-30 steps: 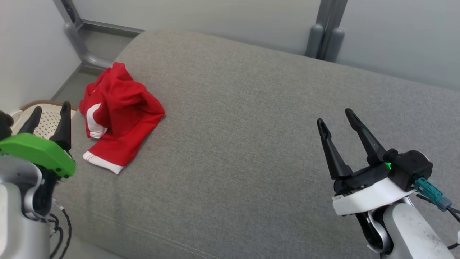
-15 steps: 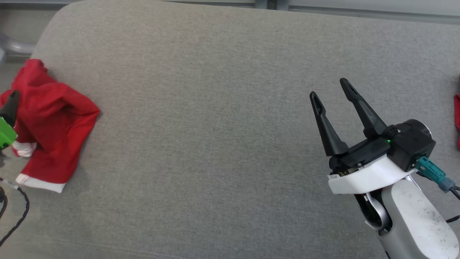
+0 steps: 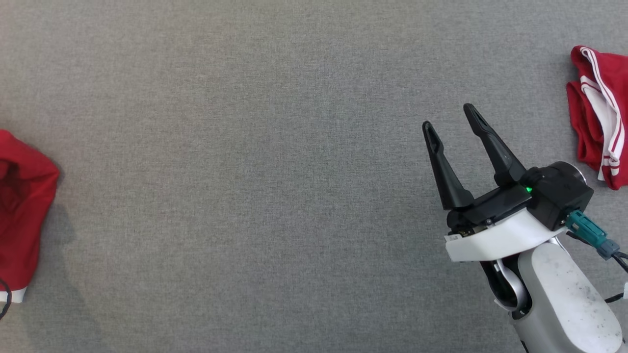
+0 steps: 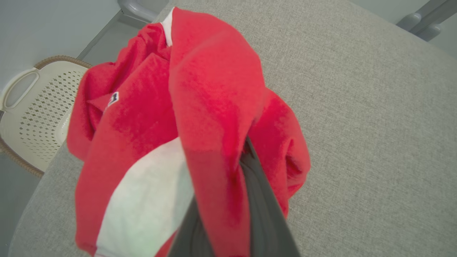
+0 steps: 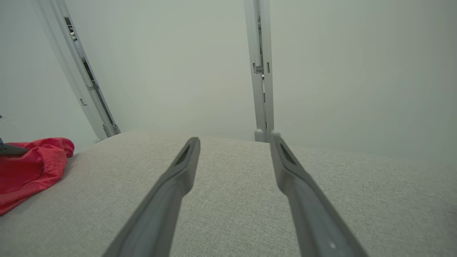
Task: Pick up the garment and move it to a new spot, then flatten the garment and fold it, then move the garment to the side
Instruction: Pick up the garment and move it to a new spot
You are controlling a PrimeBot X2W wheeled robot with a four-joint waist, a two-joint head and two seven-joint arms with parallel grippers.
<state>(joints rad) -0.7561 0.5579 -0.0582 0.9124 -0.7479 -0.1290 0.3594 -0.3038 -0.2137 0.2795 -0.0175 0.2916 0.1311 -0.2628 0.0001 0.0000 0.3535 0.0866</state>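
The garment (image 4: 210, 89) is red with white trim and lies bunched near the left end of the grey cushion (image 3: 245, 171); the head view catches it at the left edge as garment (image 3: 24, 196). In the left wrist view my left gripper (image 4: 244, 157) is shut on a raised fold of it, and the cloth drapes over the dark fingers (image 4: 264, 217) and hides their tips. My right gripper (image 3: 451, 115) hovers open over bare cushion at the right, nothing between its fingers; its wrist view shows the same open gripper (image 5: 234, 137) and the garment (image 5: 32, 167) far to its left.
A second red-and-white cloth (image 3: 596, 113) lies at the cushion's right edge, just beyond my right gripper. A white perforated basket (image 4: 32, 110) stands off the cushion's left end. Grey metal posts (image 5: 260, 71) and a pale wall stand behind the cushion.
The head camera has swung right and down, so the whole picture shifted. My left gripper has gone from open beside the garment to shut on it. The right gripper stays open.
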